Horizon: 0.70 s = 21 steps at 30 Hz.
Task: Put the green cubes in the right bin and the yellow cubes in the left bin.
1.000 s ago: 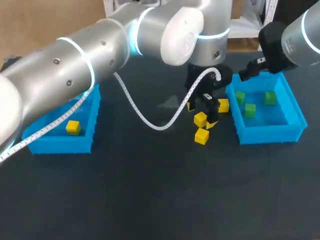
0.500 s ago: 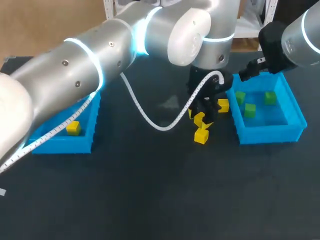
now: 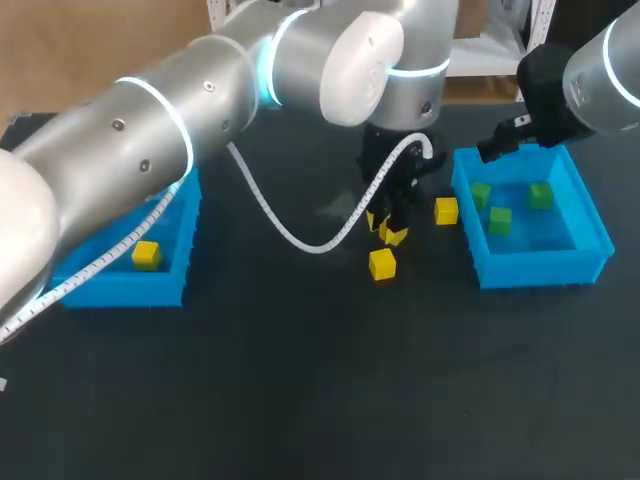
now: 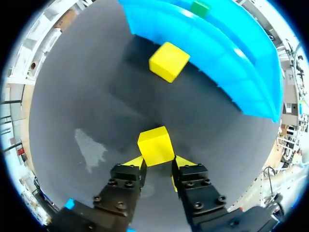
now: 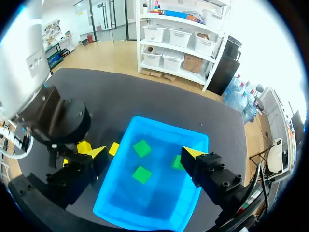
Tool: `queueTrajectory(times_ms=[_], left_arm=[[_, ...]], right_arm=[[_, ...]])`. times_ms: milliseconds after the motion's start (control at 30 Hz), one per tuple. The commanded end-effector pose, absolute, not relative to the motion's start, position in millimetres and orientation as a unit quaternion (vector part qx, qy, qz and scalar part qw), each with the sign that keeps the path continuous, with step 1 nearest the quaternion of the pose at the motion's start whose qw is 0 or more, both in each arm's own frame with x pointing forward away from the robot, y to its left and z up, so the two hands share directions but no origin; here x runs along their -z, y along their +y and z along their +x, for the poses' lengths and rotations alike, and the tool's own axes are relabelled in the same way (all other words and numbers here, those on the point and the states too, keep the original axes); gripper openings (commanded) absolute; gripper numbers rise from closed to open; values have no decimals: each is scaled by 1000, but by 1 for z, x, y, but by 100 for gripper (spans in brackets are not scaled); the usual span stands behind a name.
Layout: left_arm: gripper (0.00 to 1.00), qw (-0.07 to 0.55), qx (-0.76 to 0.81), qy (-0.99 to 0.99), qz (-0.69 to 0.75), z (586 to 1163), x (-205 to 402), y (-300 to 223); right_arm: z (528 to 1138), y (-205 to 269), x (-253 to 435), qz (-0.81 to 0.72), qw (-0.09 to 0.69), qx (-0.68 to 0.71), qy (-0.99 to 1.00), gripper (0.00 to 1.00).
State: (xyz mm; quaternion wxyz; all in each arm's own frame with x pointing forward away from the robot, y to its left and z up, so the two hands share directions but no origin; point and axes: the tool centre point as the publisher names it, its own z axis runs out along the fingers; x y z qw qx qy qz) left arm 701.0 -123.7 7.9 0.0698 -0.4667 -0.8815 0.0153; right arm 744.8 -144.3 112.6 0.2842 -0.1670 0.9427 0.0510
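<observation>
One yellow cube (image 4: 155,145) is sitting pinched between the fingers of the left gripper (image 4: 157,163), whose yellow tips are pressing on it from both sides. It is hanging a short way out from the right bin (image 3: 470,250), on the side facing the middle of the table. Whether it is clear of the tabletop I cannot tell. A second yellow cube (image 3: 446,210) is lying just beside the right bin's outer wall, and a third yellow cube (image 3: 381,264) is resting farther out from that bin than the held one. Three green cubes (image 3: 500,220) are lying inside the right bin, and the right gripper (image 5: 145,153) is hovering over it with fingers spread wide and nothing between them. The left bin (image 3: 185,285), well apart from the right bin across the table, is already holding a yellow cube. As I judge it, the step in hand is carrying the gripped cube to the left bin. Doing that well is calling for a firm squeeze and a lift high enough to clear the third yellow cube and the bin wall. The release should come low over the bin floor, so the cube is not bouncing out.
</observation>
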Motion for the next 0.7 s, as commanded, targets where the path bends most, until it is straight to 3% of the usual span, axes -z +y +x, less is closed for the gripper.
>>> queueTrajectory(times_ms=[33, 367, 700], left_arm=[[0, 57, -20, -886, -460, 705, -17, -113], [0, -1, -22, -913, -407, 729, -60, -56], [0, -58, 1, -951, -303, 743, -114, 41]], right_arm=[[742, -144, -112, -165, 289, -49, 942, 100], [742, -144, -112, -165, 289, -49, 942, 100], [742, -144, -112, -165, 289, -49, 942, 100]])
